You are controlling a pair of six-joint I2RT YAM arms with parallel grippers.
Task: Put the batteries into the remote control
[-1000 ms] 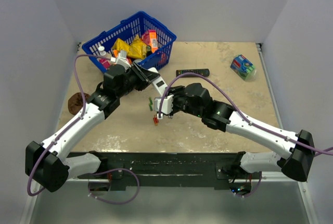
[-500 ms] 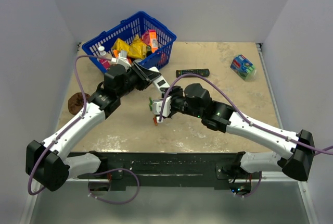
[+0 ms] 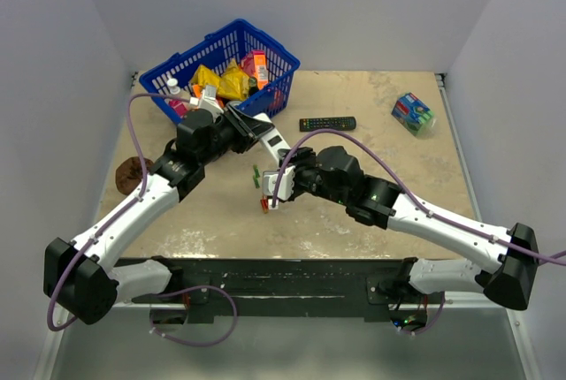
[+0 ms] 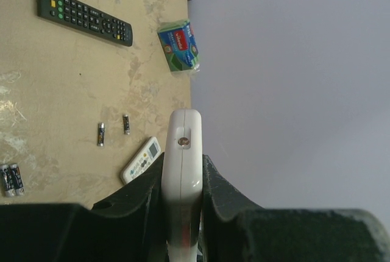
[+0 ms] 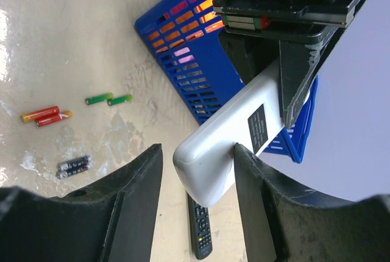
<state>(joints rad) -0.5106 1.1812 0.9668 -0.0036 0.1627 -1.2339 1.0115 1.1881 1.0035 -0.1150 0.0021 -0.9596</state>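
**Remote control [image 3: 270, 139] held aloft between two grippers, batteries [image 5: 73, 166] lying on the table [image 3: 442, 168]**

The remote control is clamped on its front and back faces by the left gripper [image 4: 181, 173] and held clear of the table, just in front of the blue basket [image 3: 225, 66]. Its rounded free end is straddled by the right gripper [image 5: 198, 155], whose jaws are spread (a gap is seen at one finger, while the other lies against the casing). The batteries are scattered on the tabletop below: green, red-orange and dark. Open tabletop is seen to the right, bounded by the black remote [image 3: 327, 123], the sponge pack [image 3: 413, 113] and the near edge.
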